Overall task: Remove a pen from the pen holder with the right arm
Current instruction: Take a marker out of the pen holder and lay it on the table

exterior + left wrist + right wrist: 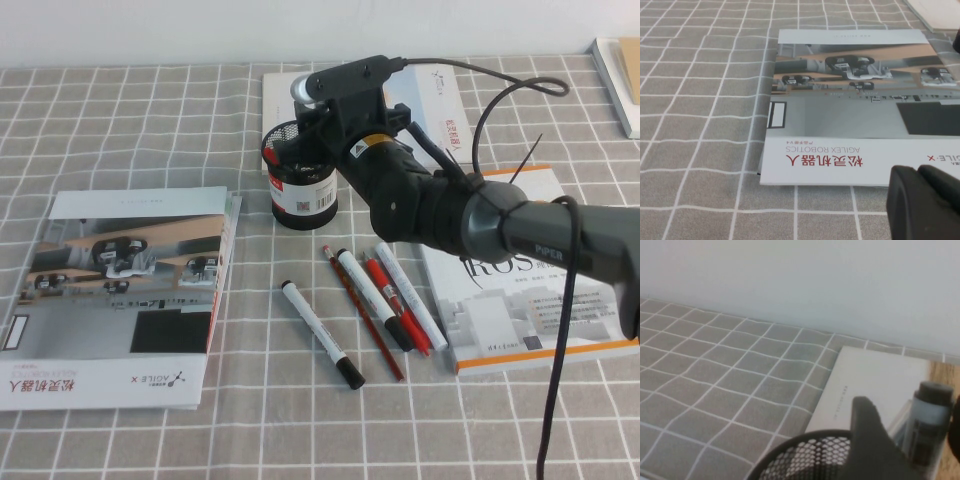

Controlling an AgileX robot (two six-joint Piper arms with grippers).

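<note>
Closest to the lens is the right arm (560,235), reaching across the ROS book (520,310) toward the back of the table. Its target, a grey-capped pen (931,415), stands upright in the black mesh pen holder (300,195), its cap above the rim. The right gripper (910,410) sits over the holder with its jaws apart, one finger (867,430) on each side of the pen with a gap showing, so nothing is gripped yet. To do this step well, I judge it should close squarely on the barrel below the cap, then lift straight up so the light holder neither tips nor drags. Just in front of the holder, several loose pens (375,303) lie on the checked cloth (150,120). Well to the left lies an AgileX brochure (120,300). The left gripper (925,200) hangs short of its edge, and I cannot tell whether it is open or closed.
</note>
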